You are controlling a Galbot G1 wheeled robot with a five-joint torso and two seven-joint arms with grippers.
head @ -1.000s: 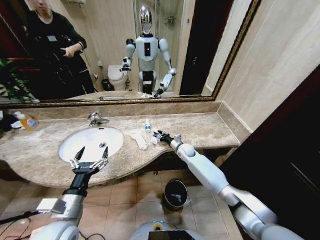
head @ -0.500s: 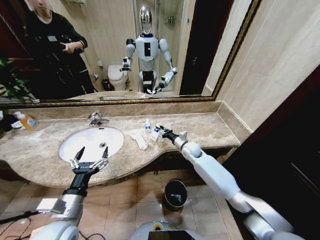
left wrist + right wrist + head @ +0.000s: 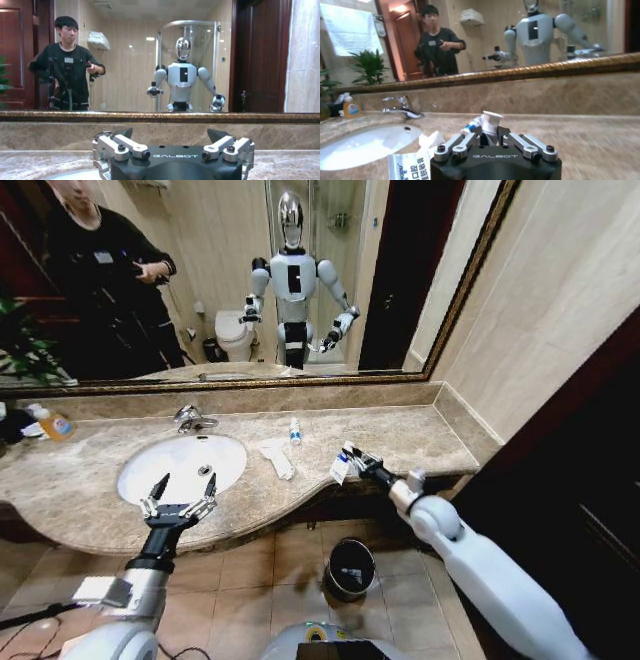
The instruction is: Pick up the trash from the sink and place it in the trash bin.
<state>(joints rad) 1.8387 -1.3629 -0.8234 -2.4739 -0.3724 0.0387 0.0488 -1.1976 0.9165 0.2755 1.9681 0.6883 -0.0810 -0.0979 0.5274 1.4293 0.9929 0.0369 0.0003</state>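
While its fingers point(image 3: 496, 132) are clamping a small white packet point(image 3: 340, 468) with a blue label, the right gripper point(image 3: 352, 457) is hanging over the front edge of the marble surface point(image 3: 420, 435), right of the sink point(image 3: 140, 465). Directly below on the tiled floor, slightly toward the robot, the trash bin point(image 3: 351, 568) is standing open. Doing this step well likely means carrying the packet clear of the surface edge, centring it over the silver rim, and releasing low so the light piece drops inside. More trash is lying between sink and gripper: crumpled white paper point(image 3: 277, 457) and a tiny bottle point(image 3: 295, 430). The left gripper point(image 3: 178, 502), fingers spread, is idling at the sink's front rim.
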